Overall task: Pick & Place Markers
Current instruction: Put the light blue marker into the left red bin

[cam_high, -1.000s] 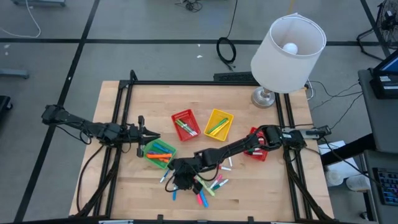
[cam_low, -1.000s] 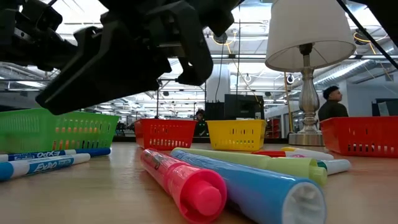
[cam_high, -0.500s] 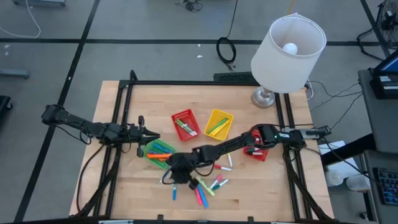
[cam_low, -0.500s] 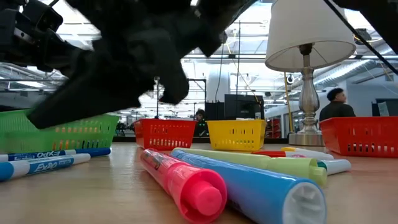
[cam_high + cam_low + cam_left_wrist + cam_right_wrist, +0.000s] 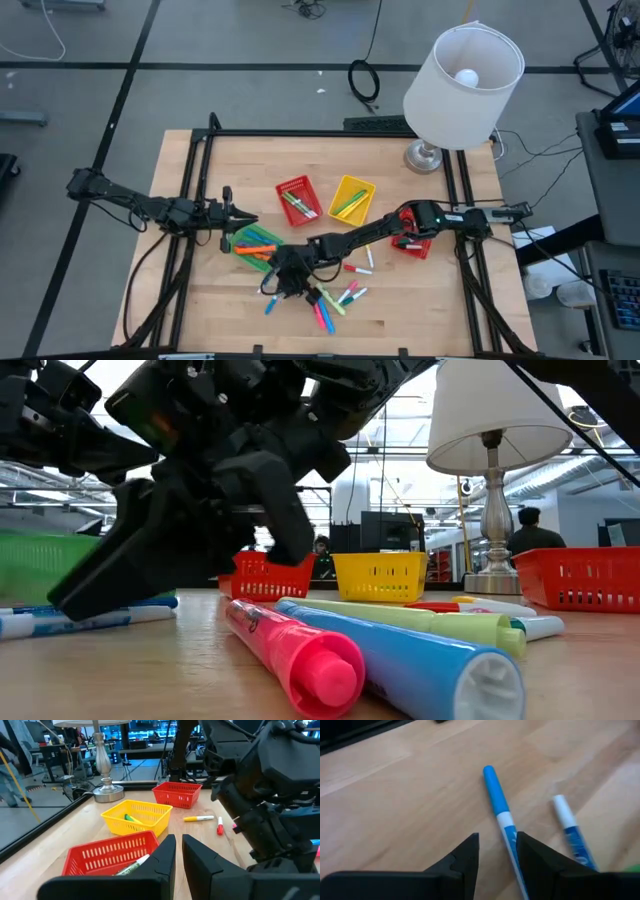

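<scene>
Right gripper: the dark two-finger right gripper [image 5: 284, 283] hangs low over the wooden table [image 5: 430, 310], between the green mesh plastic basket [image 5: 243, 240] and the loose pile of pens. Its fingers [image 5: 465, 855] stand parted with nothing between them; a blue-capped white felt-tip marker [image 5: 501, 817] lies flat on the wood with its body running down into the gap between the fingertips.

Left gripper: the dark left gripper [image 5: 243, 219] waits at the far edge of the green basket, its fingers [image 5: 165, 857] drawn nearly together with only a thin slit, holding nothing.

Markers: loose ones lie on the bare table near the front edge, pink, blue, green and yellow together [image 5: 335, 300], with a second blue-and-white marker [image 5: 570, 832] just beside the one under the right gripper. More already sit in the green basket, in the small red mesh basket [image 5: 297, 199] and in the small yellow mesh basket [image 5: 352, 198].

Handling: the markers look light, stiff and smooth, round in section, so one probably rolls or skids if nudged from one side.

Where to grip: across the barrel near mid-length, fingers square to the long axis, so it neither pivots nor droops at one end.

Risk: the neighbouring blue-and-white marker lies close enough that a finger could catch it too.

Other things: a white-shaded lamp on a metal base [image 5: 463, 70] stands at the table's far right corner.
</scene>
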